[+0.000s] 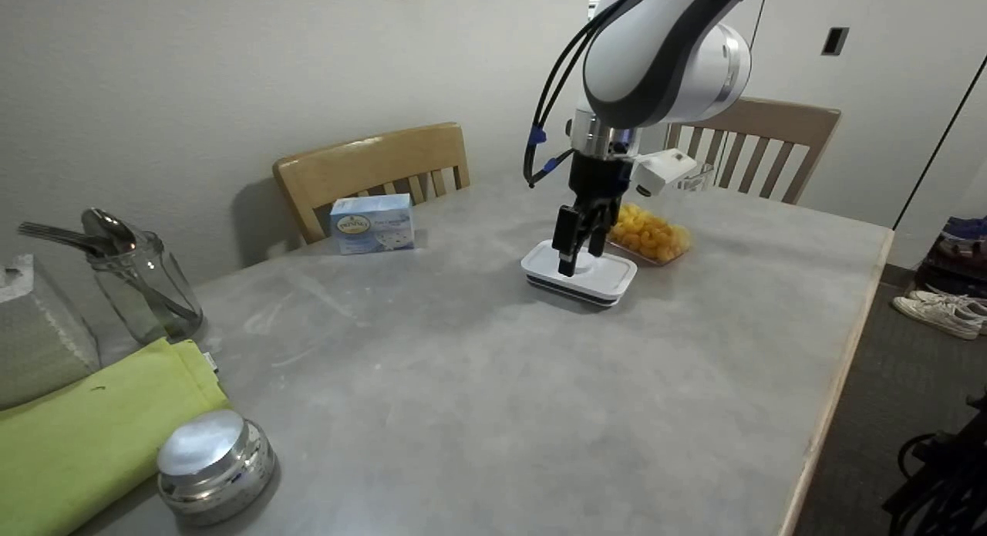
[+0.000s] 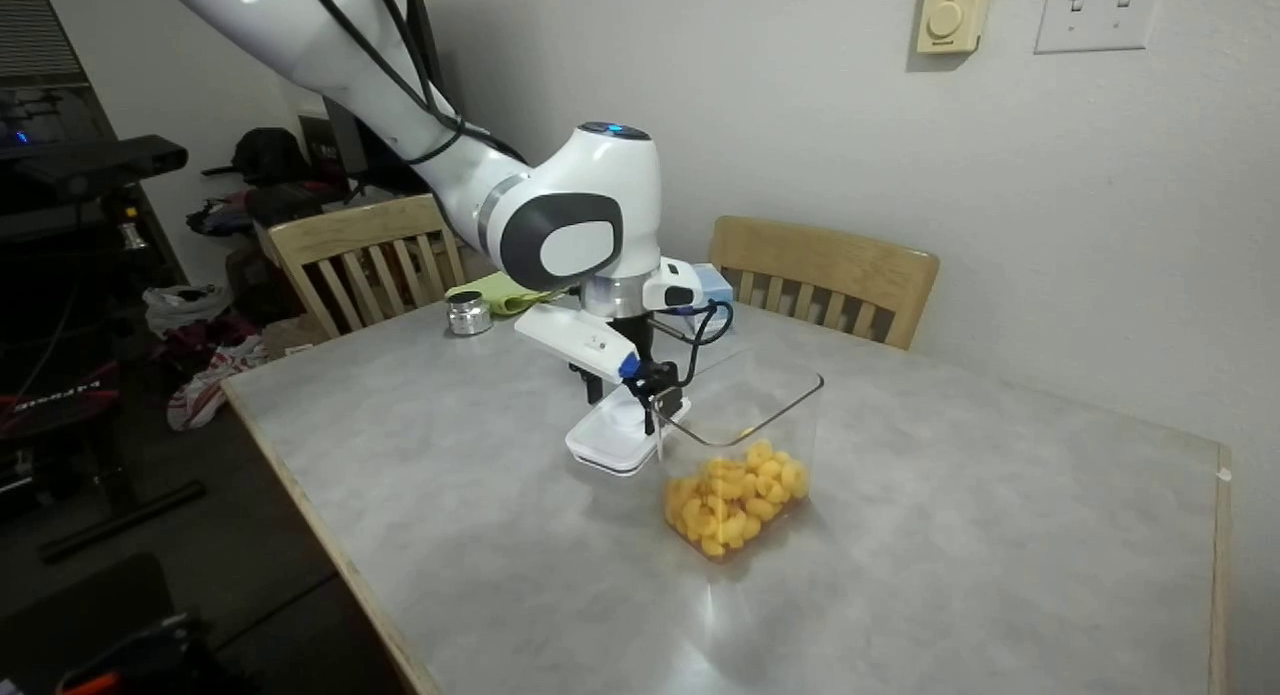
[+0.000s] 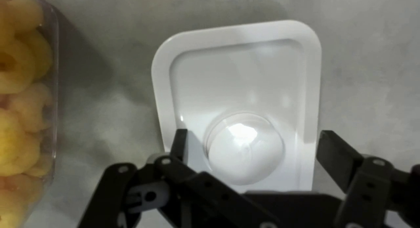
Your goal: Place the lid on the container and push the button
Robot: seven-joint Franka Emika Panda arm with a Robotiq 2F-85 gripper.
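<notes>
The white rounded-rectangular lid point(image 1: 617, 274) lies flat on the table, and it also shows in an exterior view point(image 2: 612, 437) and in the wrist view point(image 3: 236, 77). A round, glossy, domed button point(image 3: 246, 152) rises from its middle. The clear container point(image 2: 780, 412) with orange-yellow contents stands upright beside the lid, its top open; it also shows in an exterior view point(image 1: 650, 239) and at the left edge of the wrist view point(image 3: 55, 90). My gripper point(image 3: 252, 139) is open above the lid, one finger on each side of the button, touching neither side of it. The gripper also shows in both exterior views point(image 1: 582, 260) point(image 2: 622, 412).
A blue-and-white tea box point(image 1: 374, 224) stands near the wall-side table edge. A glass jar with utensils point(image 1: 150, 289), a yellow-green cloth point(image 1: 108, 436) and a round metal jar point(image 1: 216, 466) are at one table end. Chairs point(image 2: 830, 275) stand around the table point(image 2: 950, 545).
</notes>
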